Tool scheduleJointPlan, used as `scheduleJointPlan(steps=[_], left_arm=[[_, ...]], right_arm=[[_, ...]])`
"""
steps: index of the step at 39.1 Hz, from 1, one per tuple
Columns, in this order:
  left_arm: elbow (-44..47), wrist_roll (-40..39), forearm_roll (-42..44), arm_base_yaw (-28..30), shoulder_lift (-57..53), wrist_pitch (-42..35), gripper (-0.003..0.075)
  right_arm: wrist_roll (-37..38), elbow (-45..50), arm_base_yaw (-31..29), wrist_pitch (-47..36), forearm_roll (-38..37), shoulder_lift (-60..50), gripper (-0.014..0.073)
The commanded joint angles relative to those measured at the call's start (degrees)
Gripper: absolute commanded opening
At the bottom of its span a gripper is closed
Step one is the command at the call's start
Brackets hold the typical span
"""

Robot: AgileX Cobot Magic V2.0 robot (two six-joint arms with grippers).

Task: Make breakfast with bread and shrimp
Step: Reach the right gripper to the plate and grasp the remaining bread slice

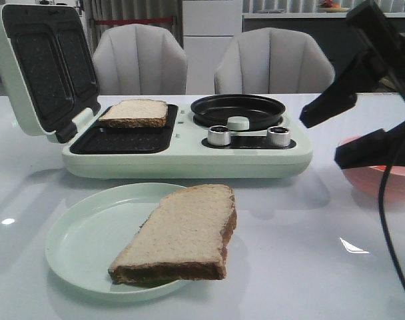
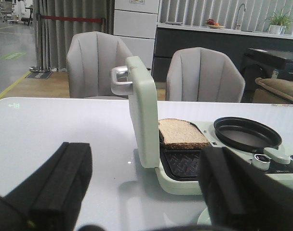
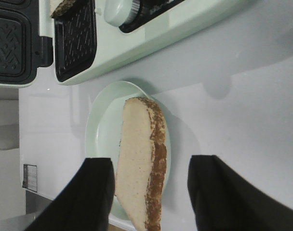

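One bread slice [image 1: 134, 112] lies in the far slot of the open pale green sandwich maker [image 1: 189, 159]; it also shows in the left wrist view [image 2: 182, 134]. The second bread slice [image 1: 182, 233] lies on a pale green plate [image 1: 82, 233] in front of the maker, overhanging the plate's near right rim. My right gripper [image 1: 320, 141] is open and empty, raised at the right, above a pink bowl [image 1: 379, 181]. In the right wrist view the gripper [image 3: 151, 166] looks down on that slice [image 3: 137, 154]. My left gripper [image 2: 144, 159] is open and empty, left of the maker. A bit of shrimp is visible in the pink bowl.
The maker's lid [image 1: 42, 67] stands open at the back left. A round black pan [image 1: 238, 110] sits on the maker's right half, with two metal knobs [image 1: 219, 135] in front. Two grey chairs [image 1: 140, 60] stand behind the table.
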Motion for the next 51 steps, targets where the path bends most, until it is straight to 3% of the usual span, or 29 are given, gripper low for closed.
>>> scheduleJointPlan(steps=[1,11,34,45,51], left_arm=[[-1.4,-0.5,0.7,-0.3,0.7,-3.8,0.0511],[-1.4,-0.5,0.7,-0.3,0.7,-3.8,0.0511],[-1.4,-0.5,0.7,-0.3,0.7,-3.8,0.0511],[-1.4,-0.5,0.7,-0.3,0.7,-3.8,0.0511],[-1.4,-0.5,0.7,-0.3,0.7,-3.8,0.0511]], right_arm=[[-9.7,-1.9,2.7,2.7,10.3,2.6,0.0458],[-18.9,-5.2,7.0,1.0,18.5,12.3,0.0458],[-19.0,-13.3,11.8,2.6,19.0,24.8,0.0449],[-19.2,-13.8,11.8,4.7,19.2,25.5,0.0204],[-19.2,-13.9,11.1,6.2,19.6,25.0,0.0185]])
